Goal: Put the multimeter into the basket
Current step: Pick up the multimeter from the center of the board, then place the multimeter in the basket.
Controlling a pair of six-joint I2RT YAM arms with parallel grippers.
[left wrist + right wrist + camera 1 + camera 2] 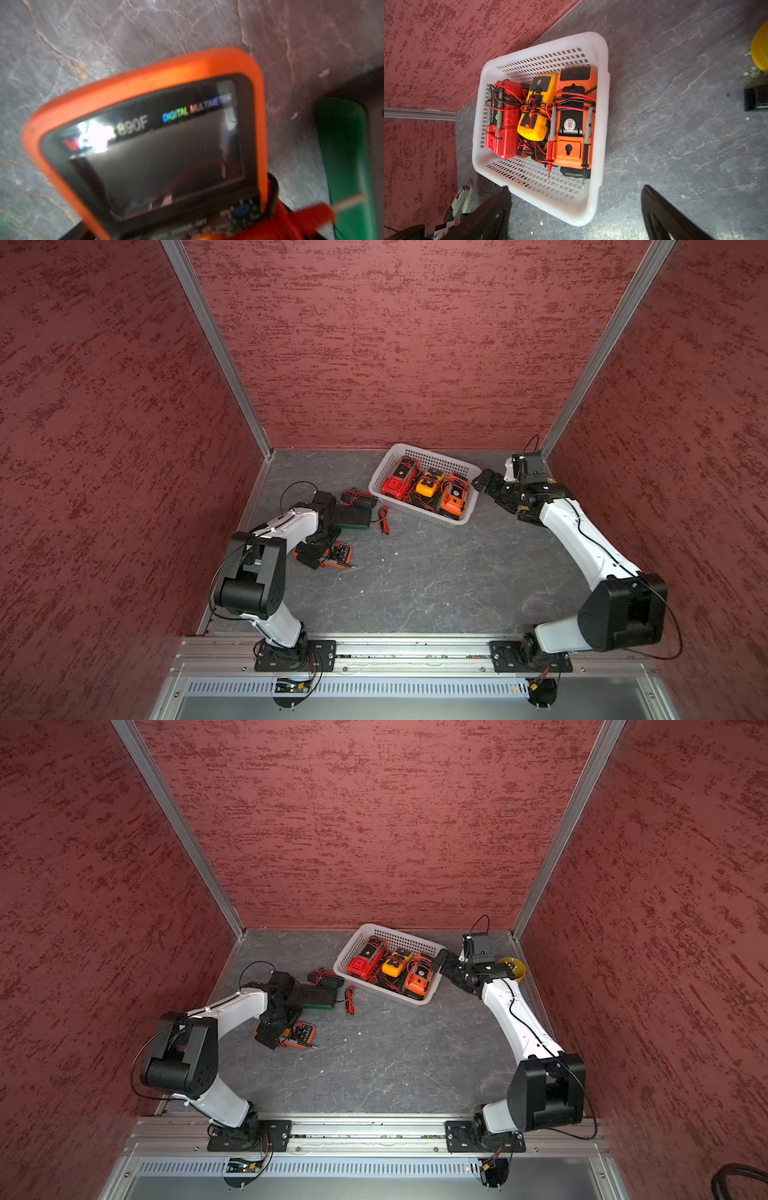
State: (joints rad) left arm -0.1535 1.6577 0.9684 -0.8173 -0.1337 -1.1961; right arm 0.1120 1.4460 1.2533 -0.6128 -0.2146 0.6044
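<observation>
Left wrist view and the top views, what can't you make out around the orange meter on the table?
Orange rubber-cased rectangular digital multimeter: left wrist view, dial end cut off by the frame edge; brand lettering blurred, under glare.
Left gripper: both top views, its body covers the meter's screen end; whether the jaws touch it cannot be told.
Dark green rectangular case: left wrist view, cut off by the frame edge.

Table (415,593) is overlooked from above in both top views; orange meter (145,68) shot close-up by L wrist cam, basket (602,135) by R
</observation>
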